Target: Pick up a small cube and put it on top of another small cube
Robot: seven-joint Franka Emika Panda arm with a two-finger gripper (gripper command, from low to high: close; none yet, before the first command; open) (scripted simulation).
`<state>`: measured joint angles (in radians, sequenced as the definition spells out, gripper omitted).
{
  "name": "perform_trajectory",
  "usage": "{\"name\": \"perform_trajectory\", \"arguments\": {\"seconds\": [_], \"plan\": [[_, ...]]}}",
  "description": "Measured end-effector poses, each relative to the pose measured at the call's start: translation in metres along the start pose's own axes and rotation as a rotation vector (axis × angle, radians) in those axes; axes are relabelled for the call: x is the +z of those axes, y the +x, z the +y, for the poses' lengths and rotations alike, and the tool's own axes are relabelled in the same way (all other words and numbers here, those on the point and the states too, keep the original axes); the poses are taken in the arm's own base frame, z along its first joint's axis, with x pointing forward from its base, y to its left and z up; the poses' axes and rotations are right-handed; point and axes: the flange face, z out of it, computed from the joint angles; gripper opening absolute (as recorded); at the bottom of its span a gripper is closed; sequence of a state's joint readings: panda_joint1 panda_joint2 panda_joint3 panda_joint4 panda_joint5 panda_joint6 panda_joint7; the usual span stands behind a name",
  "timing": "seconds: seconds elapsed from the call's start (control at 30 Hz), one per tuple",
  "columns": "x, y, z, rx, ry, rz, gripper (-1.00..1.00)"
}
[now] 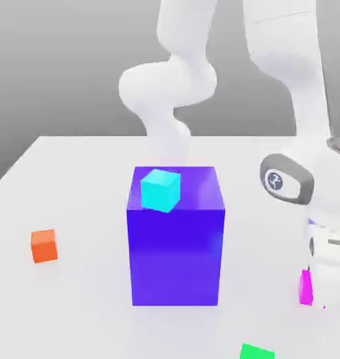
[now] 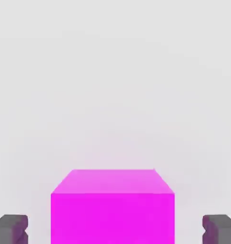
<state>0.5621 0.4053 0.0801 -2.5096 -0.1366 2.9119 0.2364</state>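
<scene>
1. The white bench (image 1: 74,182) has open surface along its far edge and toward the exterior view's left; its near edge runs out of the picture.
2. A large blue block (image 1: 176,256) stands mid-bench, with a cyan cube (image 1: 160,190) resting on its top face near the corner at the exterior view's left.
3. An orange cube (image 1: 44,245) sits alone well off to the exterior view's left of the block, with bare bench all round it.
4. A green cube (image 1: 256,352) lies near the bench's near edge, cut off by the picture's lower border.
5. The magenta cube (image 2: 112,207) sits on the bench at the exterior view's right, largely hidden there behind the white arm (image 1: 298,126), so only a thin sliver shows.
6. In the hand view the end effector (image 2: 115,229) straddles the magenta cube: one grey fingertip (image 2: 11,229) shows on each side, with a visible gap between each and the cube's faces, so the jaws stand apart and grip nothing.
7. The fingertips and the cube's lower part are cut off by the hand view's border, so contact low down cannot be told.
</scene>
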Motion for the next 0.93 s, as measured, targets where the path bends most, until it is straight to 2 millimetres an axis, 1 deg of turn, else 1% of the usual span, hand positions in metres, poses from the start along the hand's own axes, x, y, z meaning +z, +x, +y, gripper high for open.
{"name": "perform_trajectory", "arguments": {"seconds": [0.1,0.13,0.17,0.23,0.33,0.37,0.43,0.5,0.6,0.67,0.7,0.73,0.8,0.83,0.93], "plan": [[0.0,0.0,0.0,0.0,-0.001,-0.001,-1.0],[0.003,0.0,0.0,0.0,-0.001,-0.001,-1.0],[-0.001,0.0,0.0,0.0,-0.001,-0.001,-1.0],[-0.02,0.001,0.0,-0.001,-0.002,-0.001,-1.0],[-0.054,0.0,0.0,0.0,-0.001,-0.001,-1.0],[-0.062,0.006,0.009,0.022,-0.001,-0.001,-1.0],[-0.072,0.025,0.043,0.1,-0.001,-0.002,-1.0],[-0.083,0.044,0.083,0.186,0.0,-0.002,-1.0],[-0.099,0.064,0.15,0.317,0.0,-0.002,-1.0],[-0.109,0.071,0.197,0.403,0.001,-0.001,-1.0],[-0.104,0.073,0.208,0.423,0.001,-0.001,-1.0],[-0.093,0.074,0.214,0.433,0.001,-0.001,-1.0],[-0.065,0.074,0.219,0.441,0.001,-0.001,-1.0],[-0.055,0.074,0.219,0.442,0.0,-0.001,1.0],[-0.055,0.074,0.219,0.442,0.0,-0.001,1.0]]}}
